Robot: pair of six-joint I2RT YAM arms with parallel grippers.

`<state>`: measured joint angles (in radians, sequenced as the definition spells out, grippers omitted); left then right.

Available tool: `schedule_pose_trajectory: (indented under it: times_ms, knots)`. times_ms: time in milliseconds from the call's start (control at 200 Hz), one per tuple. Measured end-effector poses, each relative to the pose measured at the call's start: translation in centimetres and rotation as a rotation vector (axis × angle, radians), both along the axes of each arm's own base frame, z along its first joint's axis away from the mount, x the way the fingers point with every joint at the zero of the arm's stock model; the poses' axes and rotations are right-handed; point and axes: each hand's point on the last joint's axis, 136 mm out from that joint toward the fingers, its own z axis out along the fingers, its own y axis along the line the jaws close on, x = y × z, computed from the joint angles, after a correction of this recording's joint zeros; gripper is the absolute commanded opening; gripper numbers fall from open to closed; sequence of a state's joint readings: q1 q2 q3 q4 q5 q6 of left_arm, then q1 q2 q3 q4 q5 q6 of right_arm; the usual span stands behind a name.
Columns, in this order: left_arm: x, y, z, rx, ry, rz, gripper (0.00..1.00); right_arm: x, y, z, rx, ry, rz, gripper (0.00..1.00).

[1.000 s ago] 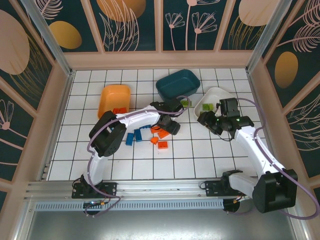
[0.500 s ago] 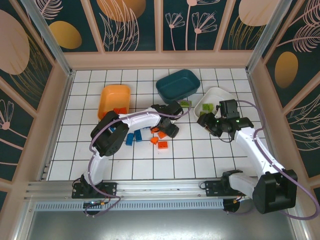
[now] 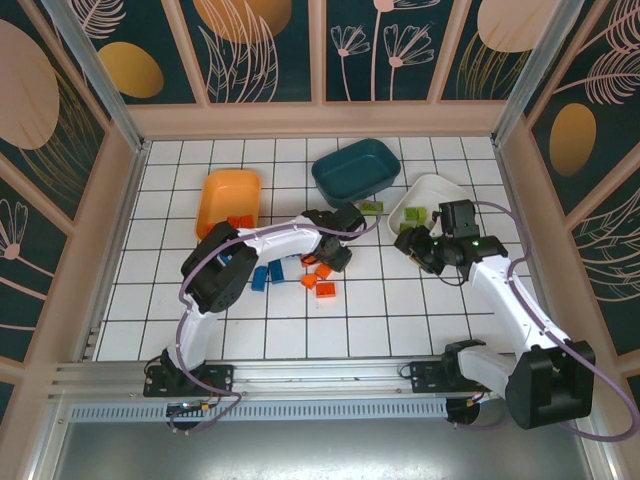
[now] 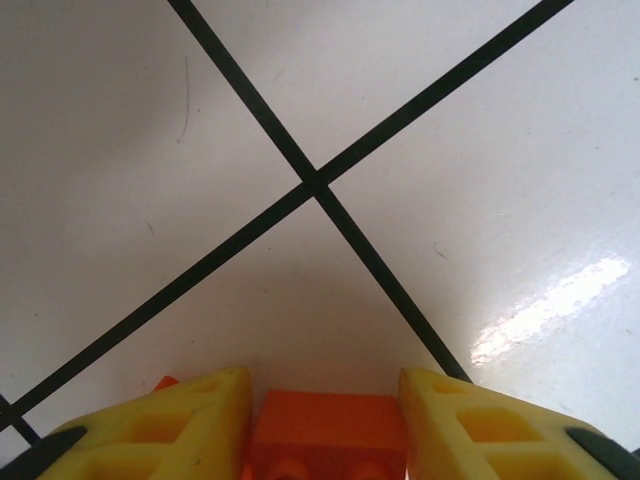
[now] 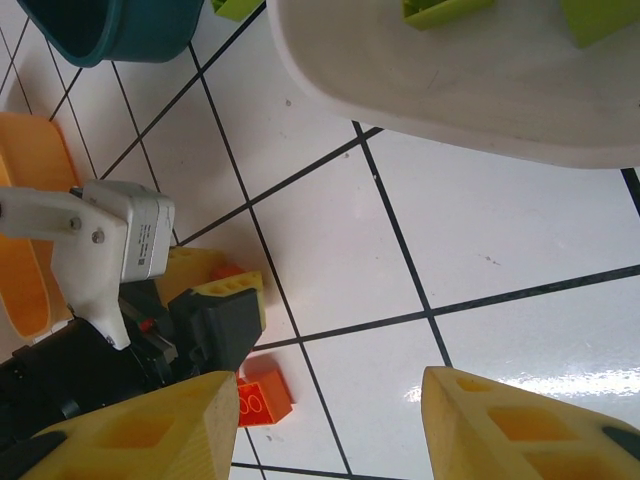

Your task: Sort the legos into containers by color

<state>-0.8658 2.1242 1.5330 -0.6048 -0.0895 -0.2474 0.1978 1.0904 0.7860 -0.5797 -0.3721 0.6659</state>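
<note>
From above, the left gripper [image 3: 335,258] sits low over the loose legos [image 3: 322,287] mid-table, and the right gripper [image 3: 412,243] hangs just beside the white tray [image 3: 440,190].

In the left wrist view, yellow fingers [image 4: 160,432] bear on both sides of an orange brick [image 4: 325,435] lying on the tile. It looks light, rigid and glossy, so it probably slips unless taken squarely across its flat walls.

In the right wrist view, the fingers [image 5: 150,430] stand apart, holding nothing.
</note>
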Motion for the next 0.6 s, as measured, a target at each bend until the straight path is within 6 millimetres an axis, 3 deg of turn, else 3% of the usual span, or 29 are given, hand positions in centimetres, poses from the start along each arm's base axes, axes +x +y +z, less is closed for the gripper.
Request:
schedule_pose_trajectory:
  times_ms: [205, 390, 515, 601]
  knots:
    - [0.7, -0.5, 0.3, 0.016, 0.003, 0.009, 0.41, 0.0, 0.0, 0.2, 0.001, -0.007, 0.000, 0.51]
    - [3.9, -1.4, 4.3, -0.031, -0.068, 0.049, 0.42, 0.1, 0.0, 0.3, 0.002, -0.014, 0.000, 0.51]
    - [6.6, -1.4, 7.6, -0.082, -0.121, 0.093, 0.60, 0.4, 0.2, 0.5, 0.016, -0.027, 0.003, 0.51]
    - [7.4, -1.0, 8.5, -0.104, -0.122, 0.106, 0.62, 0.6, 0.5, 0.8, 0.030, -0.037, 0.009, 0.51]
